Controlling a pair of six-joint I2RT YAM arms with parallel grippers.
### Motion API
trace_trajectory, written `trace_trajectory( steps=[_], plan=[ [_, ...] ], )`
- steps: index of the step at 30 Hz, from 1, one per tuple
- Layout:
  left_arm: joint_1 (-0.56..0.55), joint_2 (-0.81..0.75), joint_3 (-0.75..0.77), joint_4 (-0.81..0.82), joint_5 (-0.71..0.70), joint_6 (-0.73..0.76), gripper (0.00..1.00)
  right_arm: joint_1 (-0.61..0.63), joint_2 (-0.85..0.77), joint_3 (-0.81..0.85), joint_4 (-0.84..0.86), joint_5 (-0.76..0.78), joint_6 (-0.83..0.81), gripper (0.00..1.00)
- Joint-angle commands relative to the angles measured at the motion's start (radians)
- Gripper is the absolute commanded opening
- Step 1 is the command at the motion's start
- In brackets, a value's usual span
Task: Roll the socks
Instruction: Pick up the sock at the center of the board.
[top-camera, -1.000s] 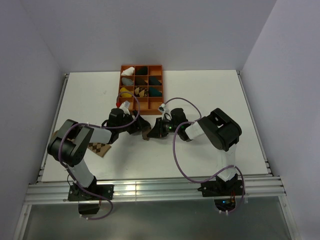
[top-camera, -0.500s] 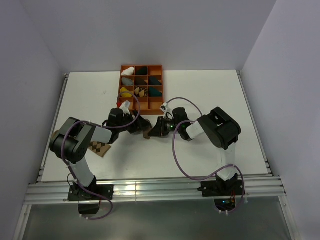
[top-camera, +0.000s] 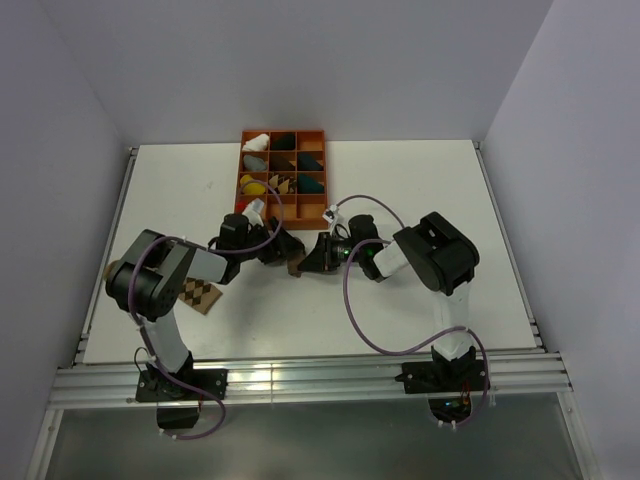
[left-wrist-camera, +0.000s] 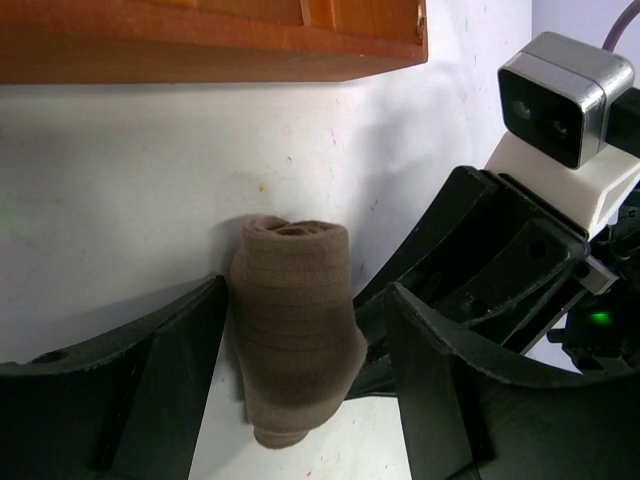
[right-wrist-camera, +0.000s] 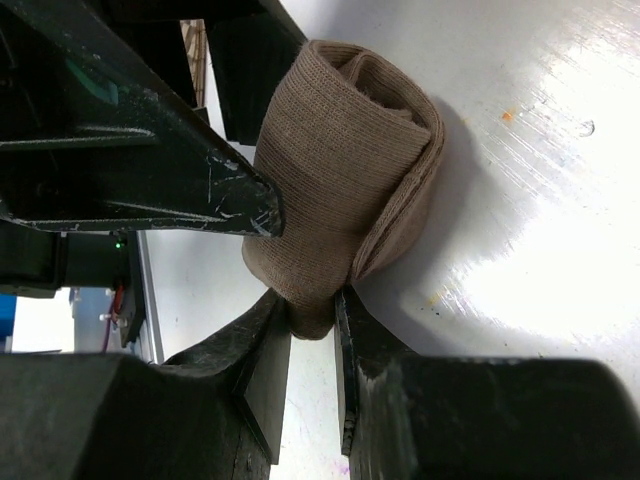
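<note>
Right gripper (right-wrist-camera: 312, 318): fingers clamped on one end of the rolled tan sock (right-wrist-camera: 350, 160). Left gripper (left-wrist-camera: 305, 295): fingers spread, straddling the same roll, one touching its side, the other just clear. The roll rests on the white table (top-camera: 420, 180), near the orange tray (left-wrist-camera: 200, 40). The argyle sock (top-camera: 203, 296) lies flat beside the left arm.

You have bright, even overhead light; glare whitens the table (right-wrist-camera: 560, 260) in your right wrist view, shadows are soft.
</note>
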Motion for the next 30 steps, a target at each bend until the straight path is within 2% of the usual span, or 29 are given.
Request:
trace_trajectory(
  steps=[1, 3, 10, 19, 24, 30],
  plan=[
    [0.000, 0.059, 0.003, -0.095, -0.011, 0.028, 0.71, -0.007, 0.044, 0.000, -0.014, 0.006, -0.008, 0.00],
    [0.000, 0.065, 0.003, -0.089, -0.002, 0.027, 0.71, -0.009, 0.049, 0.000, -0.003, -0.006, 0.001, 0.00],
    [0.000, 0.036, -0.017, -0.071, 0.005, 0.018, 0.72, -0.021, 0.050, -0.032, 0.196, -0.071, 0.085, 0.00],
    [0.001, -0.015, -0.029, -0.058, 0.024, -0.010, 0.80, -0.033, 0.010, -0.074, 0.330, -0.111, 0.134, 0.00],
    [0.001, 0.005, -0.037, -0.012, 0.063, -0.039, 0.78, -0.041, 0.022, -0.094, 0.460, -0.137, 0.213, 0.00],
    [0.001, 0.007, -0.049, 0.029, 0.092, -0.067, 0.73, -0.042, 0.015, -0.092, 0.422, -0.127, 0.181, 0.00]
  ],
)
